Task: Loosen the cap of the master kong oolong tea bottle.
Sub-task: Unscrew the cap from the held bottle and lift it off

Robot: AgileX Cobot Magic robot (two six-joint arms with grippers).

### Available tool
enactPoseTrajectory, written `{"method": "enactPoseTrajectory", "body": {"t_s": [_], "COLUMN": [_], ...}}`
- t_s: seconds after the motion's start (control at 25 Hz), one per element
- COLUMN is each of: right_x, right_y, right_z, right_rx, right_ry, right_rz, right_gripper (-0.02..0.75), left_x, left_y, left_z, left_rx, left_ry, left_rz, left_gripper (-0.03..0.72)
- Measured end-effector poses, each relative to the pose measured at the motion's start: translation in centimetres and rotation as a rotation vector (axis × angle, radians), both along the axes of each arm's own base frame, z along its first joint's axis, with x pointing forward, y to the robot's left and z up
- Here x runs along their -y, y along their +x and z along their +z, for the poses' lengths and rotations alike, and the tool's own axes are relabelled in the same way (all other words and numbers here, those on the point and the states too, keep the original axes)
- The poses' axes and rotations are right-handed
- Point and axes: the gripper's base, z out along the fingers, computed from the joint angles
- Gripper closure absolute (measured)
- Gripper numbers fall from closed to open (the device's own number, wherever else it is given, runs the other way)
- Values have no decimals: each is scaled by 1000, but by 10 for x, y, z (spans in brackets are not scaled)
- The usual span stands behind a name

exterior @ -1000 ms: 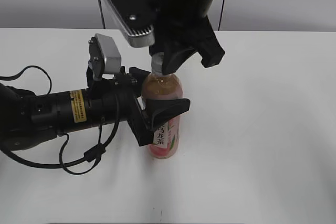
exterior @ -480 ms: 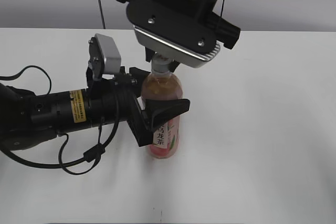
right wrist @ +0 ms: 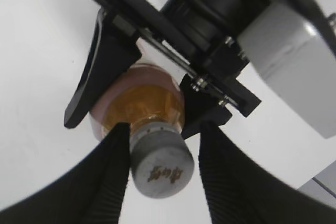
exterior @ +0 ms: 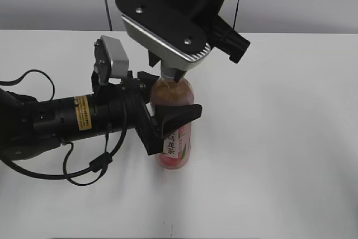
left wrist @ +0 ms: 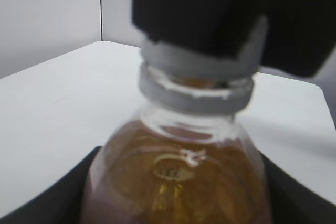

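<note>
While my left claw (exterior: pixel 168 118) holds the master kong oolong tea bottle (exterior: pixel 175 121) upright on the tabletop (exterior: pixel 279 138), clamped around its body, my right claw (right wrist: pixel 160 174) has rotated about the neck since half a second ago, its wrist block swung round. It is opening around the cap (right wrist: pixel 161 166), both fingers (right wrist: pixel 113 171) letting go of the ribbed side, so I judge the twist is under way. Amber tea fills the bottle almost to the neck; the cap sits on.
</note>
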Motion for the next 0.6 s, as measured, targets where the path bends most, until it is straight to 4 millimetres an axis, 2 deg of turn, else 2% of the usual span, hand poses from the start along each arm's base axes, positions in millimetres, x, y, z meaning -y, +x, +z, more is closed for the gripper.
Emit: {"method": "enactPoseTrajectory", "body": {"t_s": [0.12, 0.32, 0.44, 0.6], "right_x": [-2, -2, -3, -5], "right_y": [-2, -2, -2, 1], "right_z": [0, 0, 2, 13], "right_rx": [-42, -109, -170, -267], "right_ry": [25, 48, 73, 166], "right_rz": [-80, -266, -446, -792], "right_gripper": [357, 189, 170, 168], "left_x": [0, 0, 0, 0], "left_y": [0, 0, 0, 0], "left_z": [0, 0, 0, 0], "left_rx": [-1, -2, -2, -2], "left_ry": [0, 0, 1, 1], "left_rz": [1, 1, 2, 2], "left_gripper": [233, 233, 233, 233]}}
